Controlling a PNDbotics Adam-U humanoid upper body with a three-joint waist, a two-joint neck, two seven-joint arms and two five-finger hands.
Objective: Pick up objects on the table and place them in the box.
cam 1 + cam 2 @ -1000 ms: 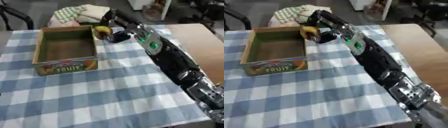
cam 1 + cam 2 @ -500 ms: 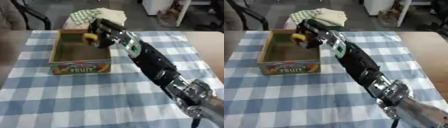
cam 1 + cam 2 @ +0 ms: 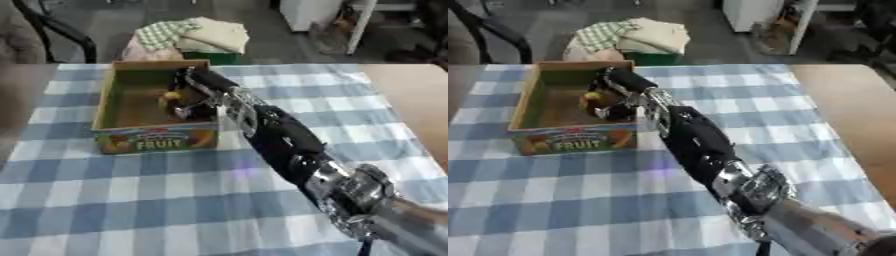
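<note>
One right hand (image 3: 188,102) in box (image 3: 112,107), fingers blurred

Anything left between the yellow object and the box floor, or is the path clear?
Nothing visible blocks it. The right hand is already inside the box, past the rim, fingers opening to release the yellow object. The floor around the hand looks bare; whether the object already touches it, I cannot tell.

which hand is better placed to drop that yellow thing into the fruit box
Right. The right hand is already reaching over the fruit box with its fingers opening to release the yellow object, just above the box floor. The left hand shows in neither view, so it offers no visible option.
</note>
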